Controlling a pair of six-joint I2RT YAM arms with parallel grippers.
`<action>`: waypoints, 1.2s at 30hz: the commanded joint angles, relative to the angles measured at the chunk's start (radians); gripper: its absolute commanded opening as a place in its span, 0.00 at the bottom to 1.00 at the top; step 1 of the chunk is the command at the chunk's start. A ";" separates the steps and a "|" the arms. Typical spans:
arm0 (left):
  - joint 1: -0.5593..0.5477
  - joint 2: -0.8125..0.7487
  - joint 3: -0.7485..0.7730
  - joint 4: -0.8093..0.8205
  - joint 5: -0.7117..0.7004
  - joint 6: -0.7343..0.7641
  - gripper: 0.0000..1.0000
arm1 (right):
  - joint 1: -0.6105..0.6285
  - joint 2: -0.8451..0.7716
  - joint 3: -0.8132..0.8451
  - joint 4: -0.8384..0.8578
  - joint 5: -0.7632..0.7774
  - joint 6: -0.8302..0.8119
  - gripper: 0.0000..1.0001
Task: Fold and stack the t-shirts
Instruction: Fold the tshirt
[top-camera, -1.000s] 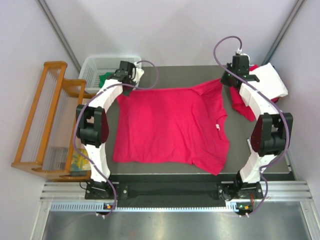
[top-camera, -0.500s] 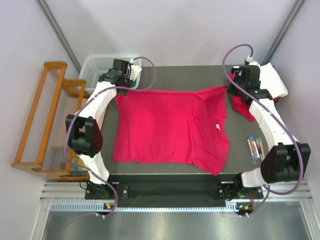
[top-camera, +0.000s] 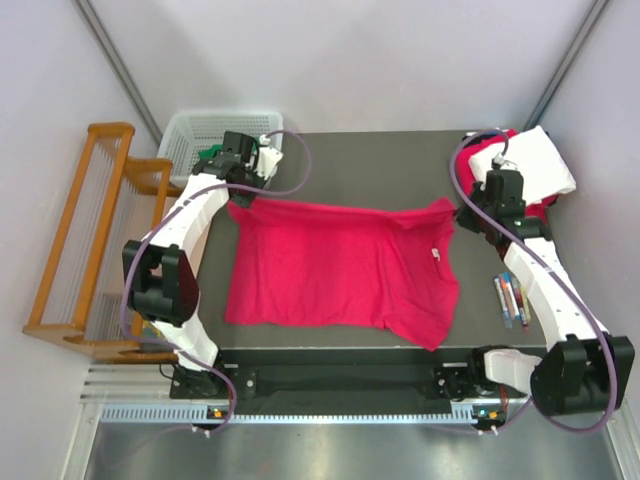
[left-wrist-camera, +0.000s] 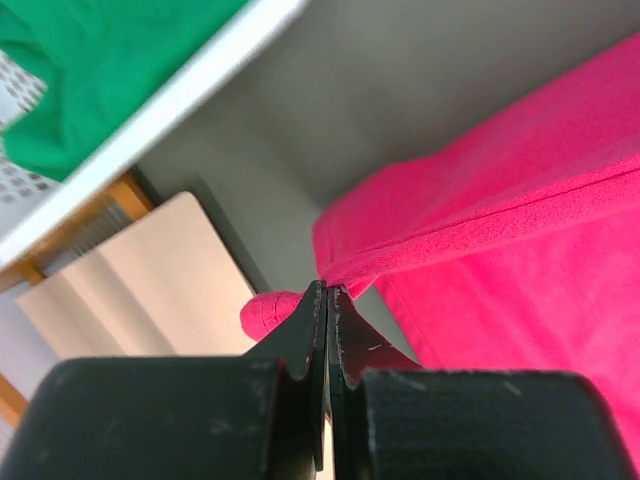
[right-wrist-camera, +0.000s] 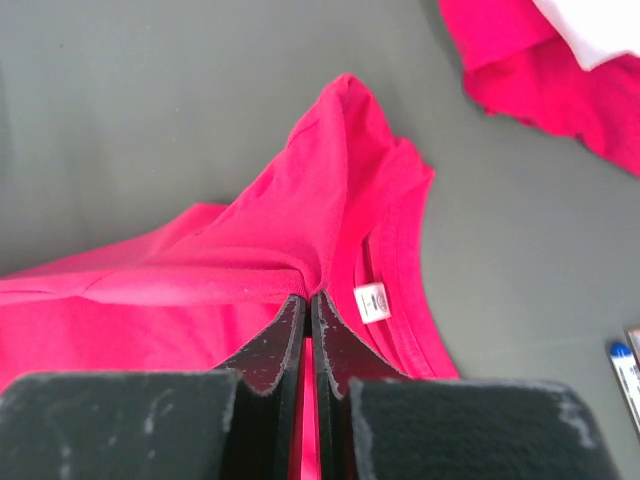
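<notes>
A crimson-pink t-shirt (top-camera: 340, 265) lies spread across the dark table, its label at the neck facing up. My left gripper (top-camera: 240, 196) is shut on the shirt's far left corner (left-wrist-camera: 345, 275), pinching the hem a little above the table. My right gripper (top-camera: 460, 212) is shut on the far right corner (right-wrist-camera: 320, 265), beside the white neck label (right-wrist-camera: 372, 301). The two hold the far edge taut between them. A green t-shirt (top-camera: 212, 153) sits in the white basket (top-camera: 195, 128). A white t-shirt (top-camera: 545, 160) lies folded at the far right on more crimson cloth (top-camera: 492, 150).
A few coloured pens (top-camera: 511, 297) lie on the table by the right arm. A wooden rack (top-camera: 90, 240) stands left of the table, below the basket. The green cloth (left-wrist-camera: 100, 70) and the basket rim (left-wrist-camera: 190, 85) lie just beyond the left gripper.
Both grippers have drawn the shirt's far edge toward the near side, still shut on its corners. The right arm has swung outward to the right, uncovering the pens.
</notes>
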 joint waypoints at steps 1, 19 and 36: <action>0.002 -0.090 -0.026 -0.032 0.045 0.003 0.00 | -0.007 -0.081 -0.051 0.009 0.009 0.010 0.00; -0.029 -0.152 -0.074 -0.138 0.145 0.008 0.00 | -0.009 -0.161 -0.237 -0.031 -0.012 0.033 0.00; -0.050 -0.222 -0.285 -0.240 0.260 0.052 0.18 | -0.007 -0.177 -0.324 -0.055 -0.058 0.017 0.19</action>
